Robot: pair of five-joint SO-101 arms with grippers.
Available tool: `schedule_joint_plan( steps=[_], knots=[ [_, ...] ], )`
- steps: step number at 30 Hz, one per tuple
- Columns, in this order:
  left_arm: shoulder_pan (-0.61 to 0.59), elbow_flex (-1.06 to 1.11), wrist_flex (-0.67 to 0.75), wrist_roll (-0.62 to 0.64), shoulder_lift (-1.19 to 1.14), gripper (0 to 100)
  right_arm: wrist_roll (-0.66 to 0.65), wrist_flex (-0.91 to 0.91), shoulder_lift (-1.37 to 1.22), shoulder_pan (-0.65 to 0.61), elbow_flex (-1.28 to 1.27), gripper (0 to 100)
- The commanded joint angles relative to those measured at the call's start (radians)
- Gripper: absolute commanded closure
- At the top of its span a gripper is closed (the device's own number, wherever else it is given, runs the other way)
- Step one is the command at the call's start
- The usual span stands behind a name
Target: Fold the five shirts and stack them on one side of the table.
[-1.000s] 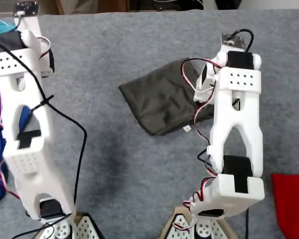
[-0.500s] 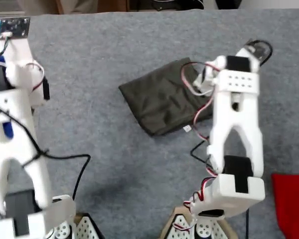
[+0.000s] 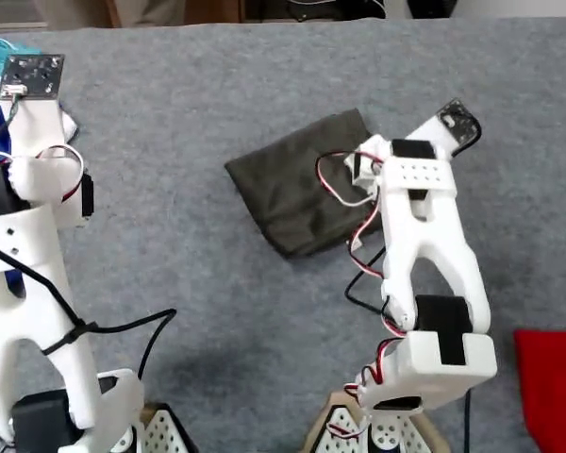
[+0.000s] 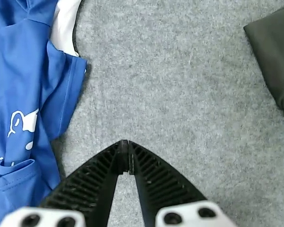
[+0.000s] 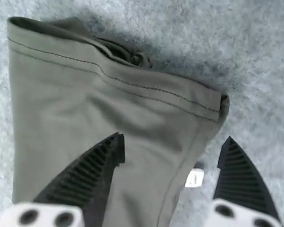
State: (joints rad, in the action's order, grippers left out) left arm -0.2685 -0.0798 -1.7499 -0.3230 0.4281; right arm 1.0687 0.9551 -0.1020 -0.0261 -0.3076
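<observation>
**Right pincer [image 5: 174, 142] swung over the folded olive shirt [image 3: 292, 193]**

Left of the olive shirt, the left pincer [image 4: 125, 158] has been drawn back beside the unfolded blue shirt [image 4: 23, 85], its tips pressed together on nothing. The olive shirt is laid mid-tabletop [image 3: 189, 94]. The right pincer, spread wide, has been brought over its right edge. A grasp for stacking is judged likely. A red shirt [image 3: 552, 387] is left farther right.

A soft grey cover [image 3: 198, 85] lies over the whole table [image 3: 264, 30]; behind the table's far edge stands a brown wooden thing [image 3: 160, 11]; next to that, it is dark.
</observation>
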Motion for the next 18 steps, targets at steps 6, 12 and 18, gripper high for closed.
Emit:
schedule_joint_plan(
  steps=[6,12,18],
  knots=[
    [-0.011,-0.003,-0.008,0.002,0.031,98,0.023,-0.21,0.039,-0.008,-0.105,67.7],
    [-0.011,-0.005,-0.008,0.037,0.033,98,0.017,-0.31,-0.114,-0.007,-0.062,67.7],
    [-0.011,-0.005,-0.008,0.072,0.033,98,0.015,-0.313,-0.317,0.03,0.094,67.7]
  ],
)
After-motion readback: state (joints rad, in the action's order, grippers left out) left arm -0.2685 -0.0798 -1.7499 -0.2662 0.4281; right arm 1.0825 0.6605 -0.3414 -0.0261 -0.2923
